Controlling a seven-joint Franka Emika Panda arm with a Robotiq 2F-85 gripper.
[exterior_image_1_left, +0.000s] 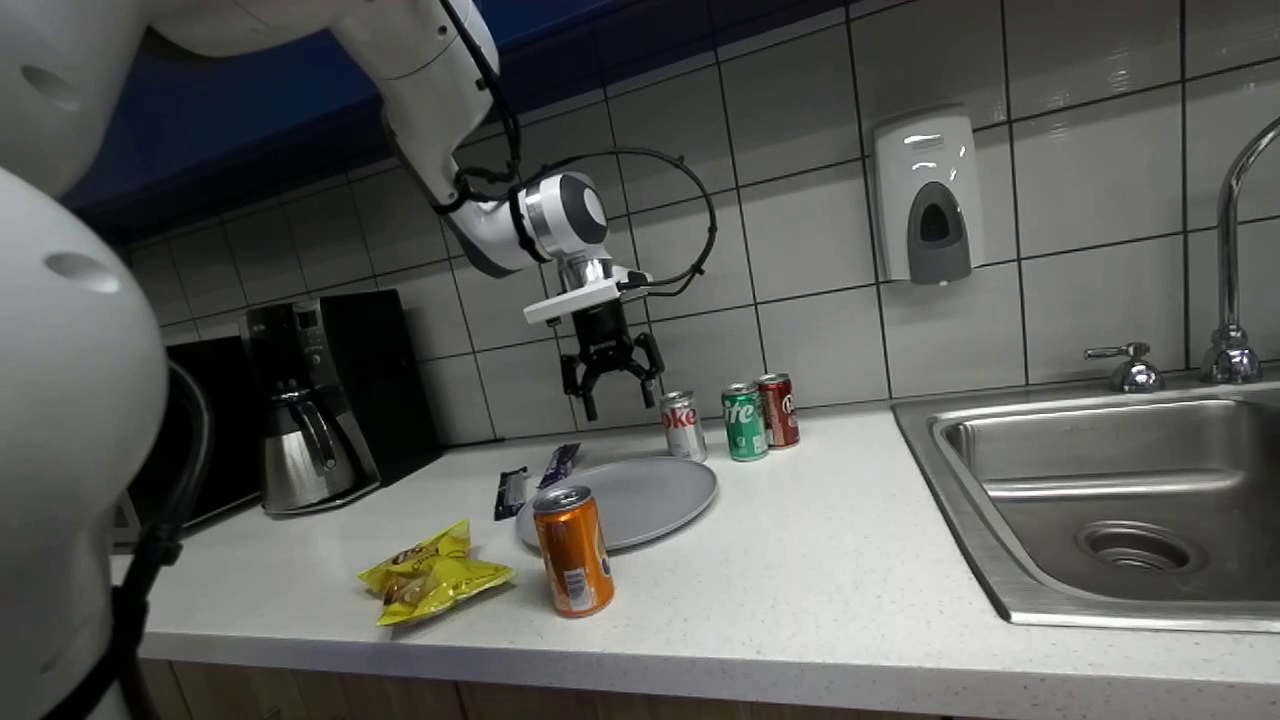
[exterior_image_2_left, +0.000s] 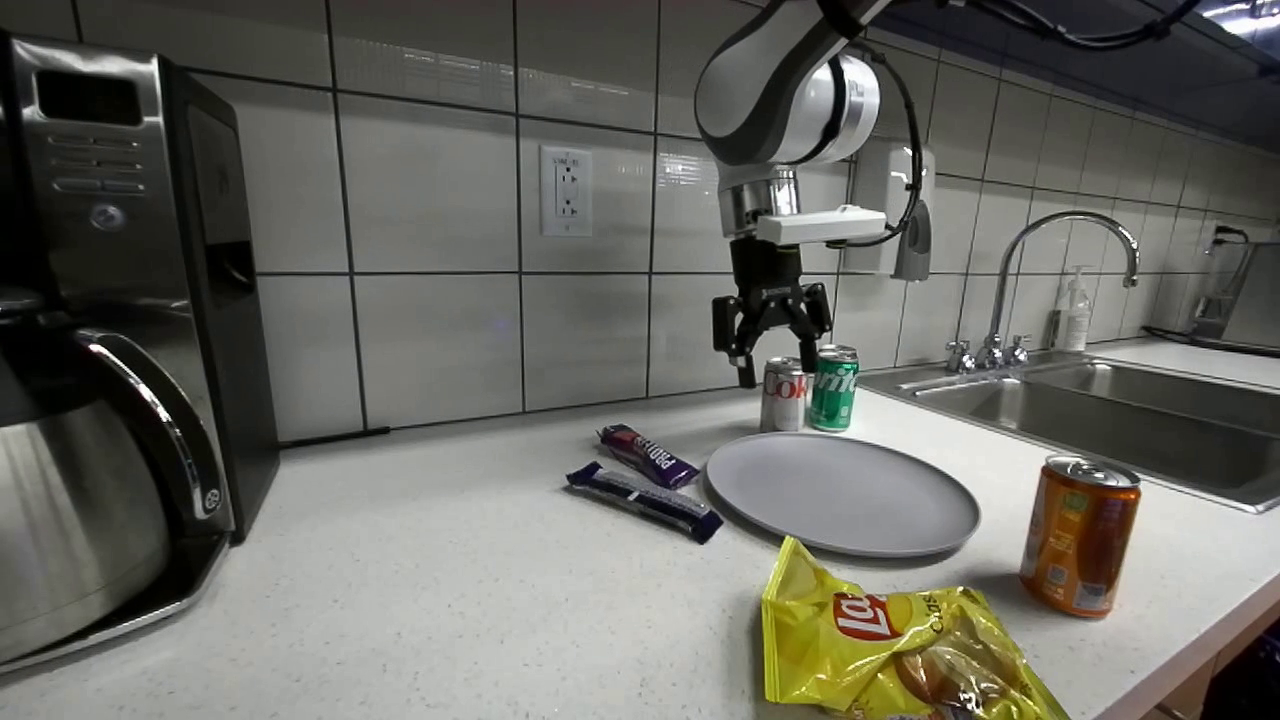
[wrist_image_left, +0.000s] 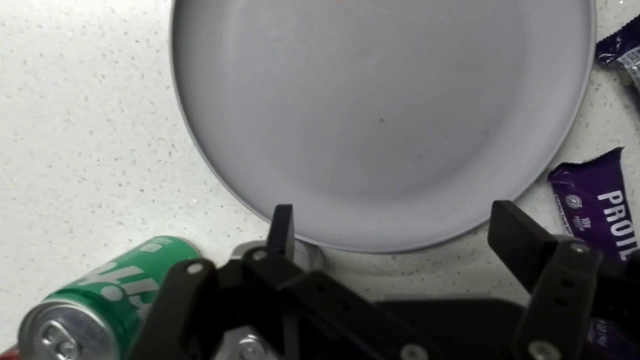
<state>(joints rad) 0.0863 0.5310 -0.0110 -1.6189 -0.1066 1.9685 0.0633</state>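
Note:
My gripper (exterior_image_1_left: 620, 408) hangs above the counter with its fingers wide apart and nothing between them. Nearest to it stands a silver Coke can (exterior_image_2_left: 783, 395); in the wrist view a finger (wrist_image_left: 282, 230) largely hides that can. Beside it is a green Sprite can (wrist_image_left: 135, 280), upright, with a dark red can (exterior_image_1_left: 778, 410) behind. A round grey plate (wrist_image_left: 380, 100) lies below and ahead of the fingertips, bare on top. Two dark-wrapped bars lie at the plate's edge, one a purple protein bar (exterior_image_2_left: 648, 457), the other a darker bar (exterior_image_2_left: 645, 500).
Toward the counter's front edge stand an orange can (exterior_image_1_left: 573, 550) and a yellow Lay's bag (exterior_image_2_left: 900, 640). A coffee maker (exterior_image_1_left: 310, 440) is at one end, a steel sink (exterior_image_1_left: 960, 500) with faucet (exterior_image_2_left: 1000, 290) at the other. The tiled wall and soap dispenser (exterior_image_1_left: 930, 200) rise behind.

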